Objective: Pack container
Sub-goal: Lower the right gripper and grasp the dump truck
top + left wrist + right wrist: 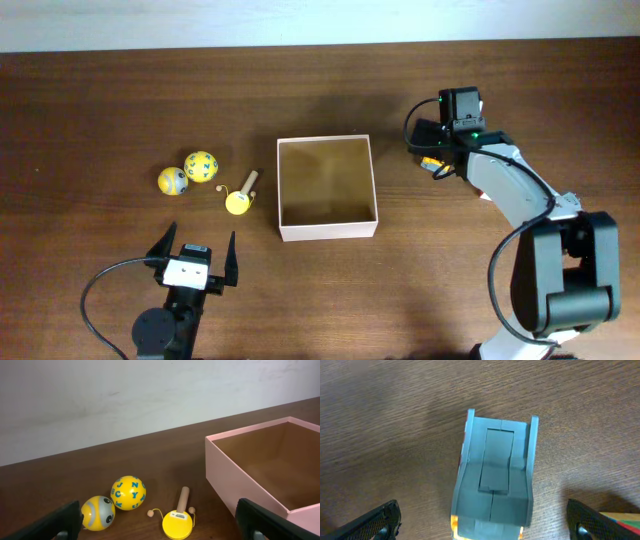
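The container is a square shallow box with pale pink walls and a tan inside, at the table's middle; its near wall shows in the left wrist view. It looks empty. My left gripper is open and empty, below two yellow balls and a yellow paddle toy; they lie between its fingertips in the wrist view. My right gripper is open right of the container, its fingertips straddling a grey block toy without touching it.
A white wall runs behind the table's far edge. A small multicoloured piece lies beside the right fingertip. The right arm's base stands at the right front.
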You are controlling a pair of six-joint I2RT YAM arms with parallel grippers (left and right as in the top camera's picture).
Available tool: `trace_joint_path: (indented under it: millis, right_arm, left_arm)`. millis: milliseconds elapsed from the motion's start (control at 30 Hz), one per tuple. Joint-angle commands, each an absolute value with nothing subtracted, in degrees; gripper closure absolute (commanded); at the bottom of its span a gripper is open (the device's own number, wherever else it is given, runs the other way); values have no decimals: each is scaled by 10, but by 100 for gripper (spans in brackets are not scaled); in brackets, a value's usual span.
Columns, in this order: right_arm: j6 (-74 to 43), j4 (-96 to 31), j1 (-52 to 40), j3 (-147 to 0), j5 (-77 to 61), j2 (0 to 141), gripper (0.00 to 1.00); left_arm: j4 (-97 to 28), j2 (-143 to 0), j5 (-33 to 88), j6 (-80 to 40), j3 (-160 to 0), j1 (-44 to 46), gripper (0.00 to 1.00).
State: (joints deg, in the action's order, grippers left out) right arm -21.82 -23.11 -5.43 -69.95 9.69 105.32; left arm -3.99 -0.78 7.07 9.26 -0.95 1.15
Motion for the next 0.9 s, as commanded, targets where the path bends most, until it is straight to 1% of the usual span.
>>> trace_joint_path:
  millis: [0,367,800,867]
  right_arm:
    - [-213,-220,-46,-707,112,1069,0]
    - [-214,-186,-18,-707,110,1077,0]
    - [-215,-174,-18,-707,82,1124,1]
    - [-215,-173,-18,-707,81,1126,8]
  left_arm:
    - [-39,-3,69,100,-5,10,1]
    - [-39,-3,69,100,-5,10,1]
    - [-39,-3,69,100,-5,10,1]
    - [-39,-3,69,100,-5,10,1]
